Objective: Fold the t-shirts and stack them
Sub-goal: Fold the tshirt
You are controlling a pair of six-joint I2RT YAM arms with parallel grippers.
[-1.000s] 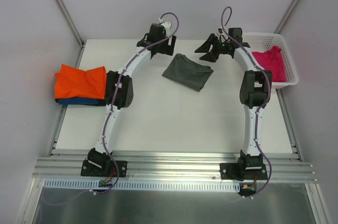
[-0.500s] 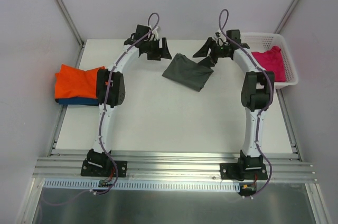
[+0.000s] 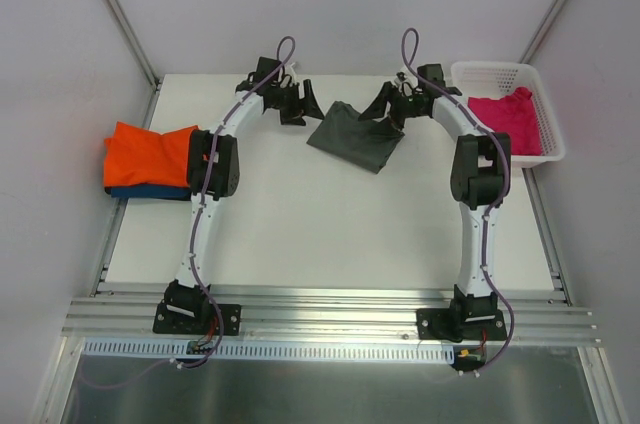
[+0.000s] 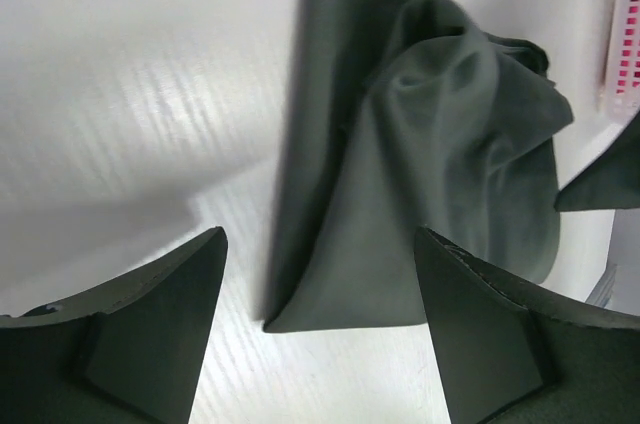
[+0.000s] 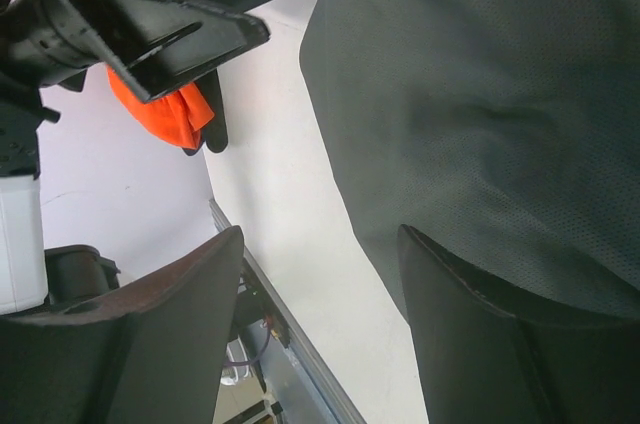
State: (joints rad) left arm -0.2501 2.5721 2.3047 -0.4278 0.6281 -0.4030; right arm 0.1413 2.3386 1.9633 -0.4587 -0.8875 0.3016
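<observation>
A dark grey t-shirt (image 3: pixel 356 137) lies crumpled at the back middle of the table; it also shows in the left wrist view (image 4: pixel 420 144) and the right wrist view (image 5: pixel 500 94). My left gripper (image 3: pixel 305 104) is open and empty just left of its far corner, jaws wide apart. My right gripper (image 3: pixel 381 107) is open and empty over its far right corner. A folded bright orange t-shirt (image 3: pixel 150 154) lies on a blue t-shirt (image 3: pixel 150 191) at the left edge. A magenta pink t-shirt (image 3: pixel 510 119) lies in the basket.
A white plastic mesh basket (image 3: pixel 495 71) stands at the back right corner. Grey walls close the back and sides. A metal rail (image 3: pixel 330 314) with the arm bases runs along the near edge.
Both grippers have moved a little toward the near edge. The shirts have not moved.
</observation>
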